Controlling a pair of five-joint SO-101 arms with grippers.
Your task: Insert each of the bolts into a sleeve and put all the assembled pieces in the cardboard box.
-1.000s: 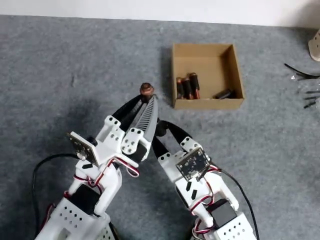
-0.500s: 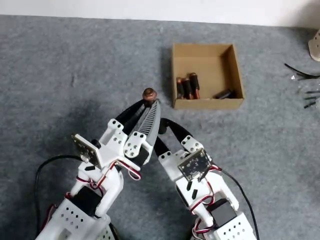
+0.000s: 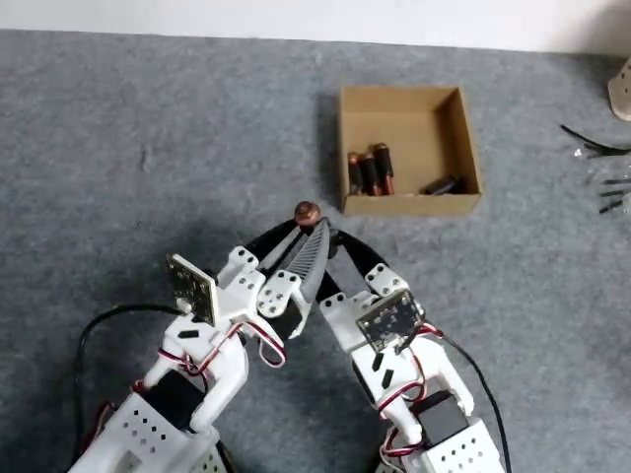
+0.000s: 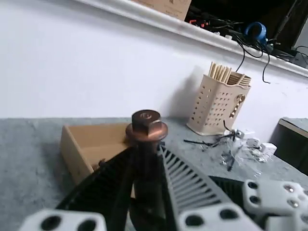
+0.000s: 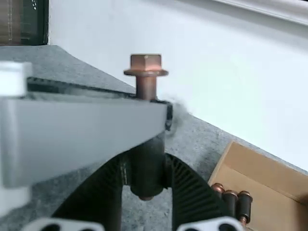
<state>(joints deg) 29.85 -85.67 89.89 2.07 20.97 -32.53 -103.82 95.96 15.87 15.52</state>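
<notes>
A copper bolt (image 3: 307, 210) stands upright just in front of the cardboard box (image 3: 409, 205), and my left gripper (image 3: 304, 229) is shut on its shaft. In the left wrist view the bolt's flanged head (image 4: 147, 127) rises above my left gripper (image 4: 144, 168). My right gripper (image 5: 144, 178) is shut on a dark sleeve (image 5: 144, 168) directly below the bolt (image 5: 146, 67), with the left gripper's finger crossing between them. From above, the right gripper (image 3: 327, 246) sits tight against the left one. Several assembled pieces (image 3: 370, 172) lie in the box.
Grey carpet covers the table. Black cable ties (image 3: 601, 177) lie at the right edge, near a cream holder (image 3: 622, 89) that also stands behind the box in the left wrist view (image 4: 219, 103). A dark piece (image 3: 444, 184) lies in the box's front right corner.
Both grippers have shifted to the right, the left one also back toward the arms' bases, carrying the bolt from the box's left side to just before its front left corner.
</notes>
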